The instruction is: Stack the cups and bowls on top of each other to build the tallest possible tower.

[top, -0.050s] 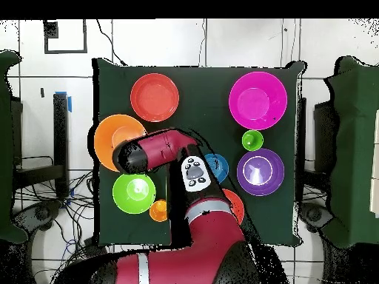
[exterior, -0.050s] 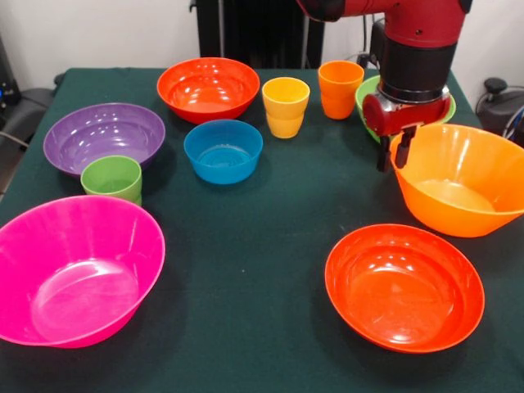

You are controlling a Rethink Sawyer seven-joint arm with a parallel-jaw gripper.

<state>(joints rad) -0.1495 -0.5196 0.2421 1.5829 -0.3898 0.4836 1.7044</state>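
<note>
Front view: gripper (exterior, -0.050s: pixel 395 153) hangs at light orange bowl (exterior, -0.050s: pixel 463 182)'s left rim, by table (exterior, -0.050s: pixel 270 246)'s right edge; fingers narrowly apart, gripping nothing. Lime green bowl (exterior, -0.050s: pixel 366 90) half hidden behind arm. Counted: 7 bowls, 3 cups, all separate, incl. pink bowl (exterior, -0.050s: pixel 74 270), blue bowl (exterior, -0.050s: pixel 223 150), green cup (exterior, -0.050s: pixel 112 178).

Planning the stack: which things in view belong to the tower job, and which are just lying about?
Job: pink bowl, light orange bowl, far red-orange bowl, near red-orange bowl, purple bowl, lime green bowl, blue bowl, green cup, yellow cup, orange cup.
Lying about: floor cables, blue tape.
</note>
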